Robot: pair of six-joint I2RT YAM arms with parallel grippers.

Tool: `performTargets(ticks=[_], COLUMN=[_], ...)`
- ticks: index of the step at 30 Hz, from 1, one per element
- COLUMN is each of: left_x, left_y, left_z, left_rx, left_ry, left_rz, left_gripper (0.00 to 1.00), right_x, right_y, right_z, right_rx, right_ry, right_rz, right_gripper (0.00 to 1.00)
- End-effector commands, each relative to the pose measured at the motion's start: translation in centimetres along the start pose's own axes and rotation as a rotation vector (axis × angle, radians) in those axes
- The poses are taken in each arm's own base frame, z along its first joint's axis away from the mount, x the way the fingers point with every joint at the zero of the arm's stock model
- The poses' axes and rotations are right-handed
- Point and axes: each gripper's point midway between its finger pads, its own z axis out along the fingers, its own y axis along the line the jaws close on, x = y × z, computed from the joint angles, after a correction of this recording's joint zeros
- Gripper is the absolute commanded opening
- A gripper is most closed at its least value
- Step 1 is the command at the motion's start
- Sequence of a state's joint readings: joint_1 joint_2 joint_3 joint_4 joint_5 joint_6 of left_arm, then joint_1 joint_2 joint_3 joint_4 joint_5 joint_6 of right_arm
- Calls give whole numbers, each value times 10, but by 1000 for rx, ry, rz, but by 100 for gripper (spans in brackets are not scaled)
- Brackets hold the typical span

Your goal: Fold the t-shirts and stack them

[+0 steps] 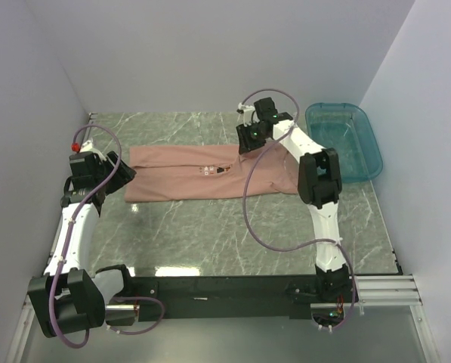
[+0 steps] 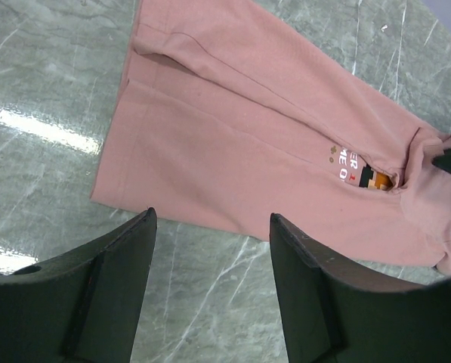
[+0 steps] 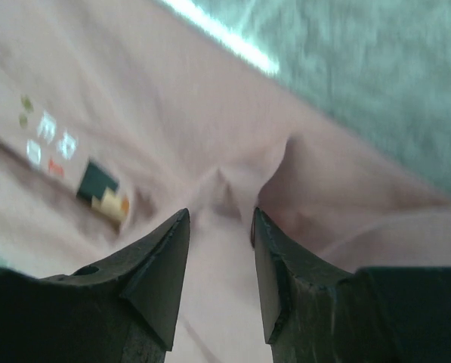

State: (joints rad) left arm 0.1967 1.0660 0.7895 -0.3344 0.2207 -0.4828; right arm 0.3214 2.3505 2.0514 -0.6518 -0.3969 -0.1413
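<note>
- Top view: the t-shirt [image 1: 183, 180] lies on the table [image 1: 210, 238] as a long strip.
  - Its long axis runs left to right, with the hem end toward the left gripper [image 1: 125, 171].
  - The other end lies under the right arm, beside the teal bin [image 1: 365, 128].
  - The right gripper [image 1: 248, 141] sits over the strip near the print [image 1: 214, 169].
  - The right arm's cable [image 1: 246, 198] hangs across the cloth. Watch it: a sweep could snag the strip and skew it.
- Left wrist view: the left gripper [image 2: 210, 221] has its jaws wide and holds nothing. It hovers over bare table [image 2: 44, 76] just short of the edge of the t-shirt [image 2: 233, 144].
  - Risk: if you close here, you catch no cloth.
- Right wrist view: the right gripper [image 3: 220, 219] has its jaws parted narrowly and clamps nothing.
  - A raised pucker [image 3: 225, 185] in the t-shirt [image 3: 172, 98] stands just ahead of the tips, with the print [image 3: 100, 185] to one side.
  - Risk: a pinch on the pucker alone would likely drag one layer and spoil the fold.
</note>
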Motion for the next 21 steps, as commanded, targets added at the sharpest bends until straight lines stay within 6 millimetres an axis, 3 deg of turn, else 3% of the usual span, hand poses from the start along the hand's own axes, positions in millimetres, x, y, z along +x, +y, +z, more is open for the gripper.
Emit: performTargets(ticks=[1,3,4,5,8,13,21], left_x=[-10,-10,-10,-11,-12,-10,-7], left_y=[-8,-11,-11,-12,-17,-21,-30], left_z=[-3,-4,-5,-5,-7,-7,-8], left_rx=[31,43,46,51,72,94,138], left_ry=[-36,-38,-40,-43,-49,-39,-28], left_rz=[33,36,36,37,41,44,50], left_gripper=[67,67,67,67,67,67,67], right_x=[-45,-33,-10,-10,23,59,137], right_y=[-3,6,10,16,15,8,-50], right_z=[-74,-97,-98,-117,-138,-155,-156], right_rx=[53,28,-9,-11,-12,-5,178], right_ry=[-164,-156,-111,-130,-104,-51,83], right_rz=[-96,-164,-168,-225,-249,-216,-13], right_gripper=[47,49,49,49,50,51,49])
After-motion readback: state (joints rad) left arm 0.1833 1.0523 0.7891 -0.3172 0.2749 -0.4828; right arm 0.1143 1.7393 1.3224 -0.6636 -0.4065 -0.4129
